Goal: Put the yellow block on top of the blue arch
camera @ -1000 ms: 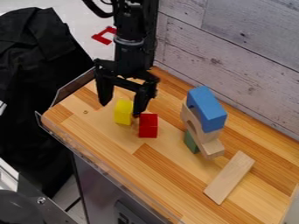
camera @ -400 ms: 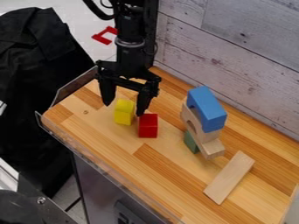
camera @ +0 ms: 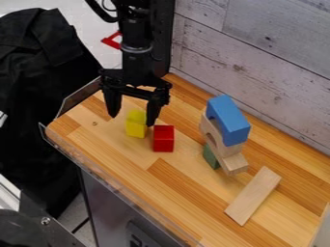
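Yellow block [camera: 136,128] on tabletop [camera: 187,193]; claw [camera: 132,120] spread near it, red block [camera: 163,140] just beside, blue arch [camera: 230,121] well apart.

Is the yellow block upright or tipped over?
Upright: the yellow block stands with its taller sides vertical on the wooden counter.

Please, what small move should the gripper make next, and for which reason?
Probably a slight lowering around the yellow wooden block, keeping clear of the red wooden block. The black two-finger gripper is open above the yellow block, its fingers spread to either side, and the red block stands close by.
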Motion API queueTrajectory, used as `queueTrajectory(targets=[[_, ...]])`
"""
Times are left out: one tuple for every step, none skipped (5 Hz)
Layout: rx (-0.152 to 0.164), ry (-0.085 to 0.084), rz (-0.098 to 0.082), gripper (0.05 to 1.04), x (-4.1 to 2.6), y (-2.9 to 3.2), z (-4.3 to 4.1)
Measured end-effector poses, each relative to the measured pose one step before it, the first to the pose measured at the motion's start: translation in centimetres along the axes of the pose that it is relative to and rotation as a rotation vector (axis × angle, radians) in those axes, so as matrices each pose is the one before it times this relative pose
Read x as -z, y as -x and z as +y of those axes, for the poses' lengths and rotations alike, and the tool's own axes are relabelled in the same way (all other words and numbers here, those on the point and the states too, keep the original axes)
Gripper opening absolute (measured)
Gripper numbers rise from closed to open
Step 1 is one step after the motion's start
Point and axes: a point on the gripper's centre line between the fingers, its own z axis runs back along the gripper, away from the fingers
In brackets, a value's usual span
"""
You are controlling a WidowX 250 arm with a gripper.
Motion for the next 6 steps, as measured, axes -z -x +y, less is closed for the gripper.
queueTrajectory(targets=[[-0.0148, 0.0017, 0.0123, 1.000, 0.347, 0.056, 0.287], [-0.0012, 0.0005, 0.0199, 1.000, 0.568, 0.118, 0.168], [-0.0109, -0.0006, 0.0107, 1.000, 0.339, -0.235, 0.029], [-0.0017, -0.0011, 0.0122, 1.000, 0.391, -0.220, -0.013], [-0.0062, -0.0014, 0.0168, 1.000, 0.390, -0.523, -0.043], [-0.0098, -0.0051, 0.0165, 0.967, 0.546, -0.475, 0.067]])
